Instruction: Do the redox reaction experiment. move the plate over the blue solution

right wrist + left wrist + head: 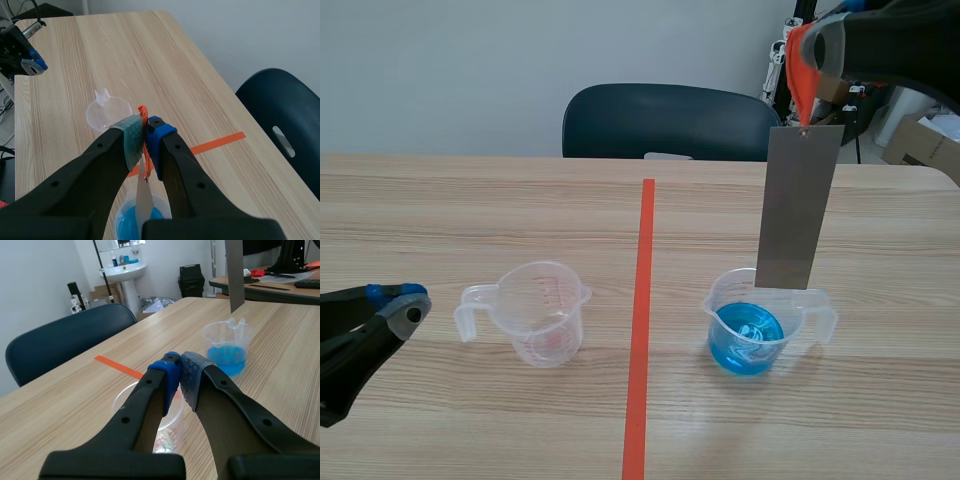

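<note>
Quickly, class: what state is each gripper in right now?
Left gripper: closed, holding nothing.
Right gripper: closed on the orange tab; the metal plate hangs from it.

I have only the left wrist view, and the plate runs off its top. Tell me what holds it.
Observer: The right claw is shut on the plate by the orange tab at its top.
Operator: Report whether it lines up with the blue solution.
Observer: In the right wrist view, looking down, the plate's lower end sits over the blue solution in its cup.
Operator: Give me my own claw's place.
Observer: In the scene view the left claw is shut, beside the clear cup and apart from its handle.
</note>
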